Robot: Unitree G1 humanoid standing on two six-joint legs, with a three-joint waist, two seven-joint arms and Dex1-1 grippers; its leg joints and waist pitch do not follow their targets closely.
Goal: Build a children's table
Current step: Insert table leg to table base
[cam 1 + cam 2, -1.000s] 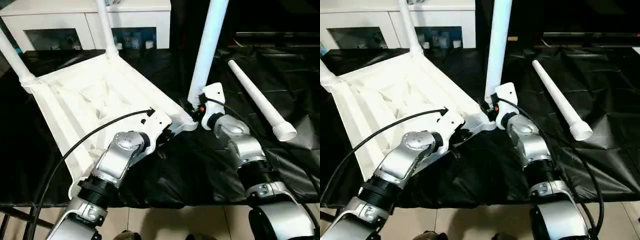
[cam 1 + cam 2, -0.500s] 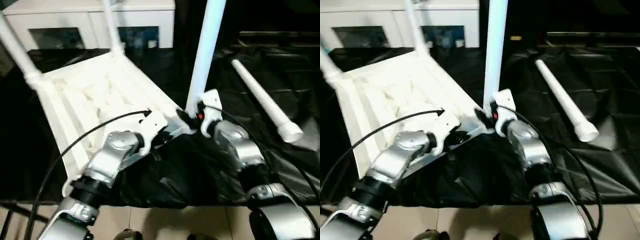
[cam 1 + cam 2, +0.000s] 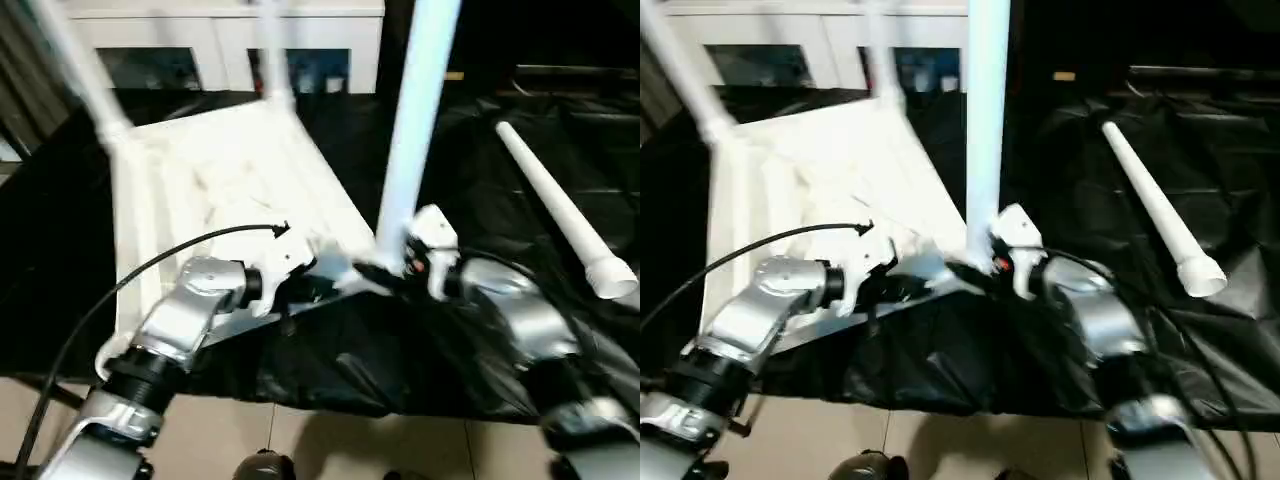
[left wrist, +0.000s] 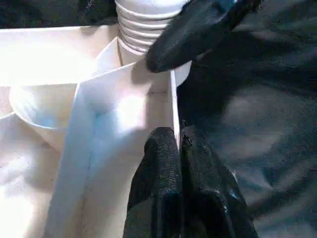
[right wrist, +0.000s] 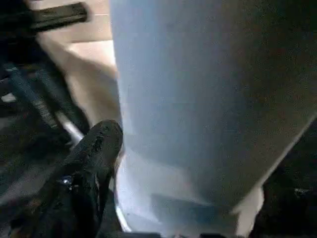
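Note:
The white table top point(image 3: 215, 185) lies underside up on the black-draped table. Two legs stand in its far corners point(image 3: 82, 72) point(image 3: 272, 55). A third leg point(image 3: 415, 110) stands upright at the near right corner, its ribbed end point(image 4: 141, 27) at the socket. My right gripper point(image 3: 388, 276) is open at that leg's base; one finger point(image 5: 94, 153) lies against the tube point(image 5: 208, 99). My left gripper point(image 3: 318, 286) is shut on the top's thin rim point(image 4: 158, 99) just beside that corner. The fourth leg point(image 3: 555, 205) lies loose on the cloth to the right.
A white cabinet with glass doors point(image 3: 200, 55) stands behind the table. The black cloth point(image 3: 400, 370) hangs in folds over the near edge, with tiled floor point(image 3: 300, 445) below. My left arm's cable point(image 3: 150, 270) arcs over the top.
The camera has swung, so the whole scene sits further right and is blurred. My left gripper keeps its hold, my right one has opened, and the near corner with its leg sits slightly lower in the view.

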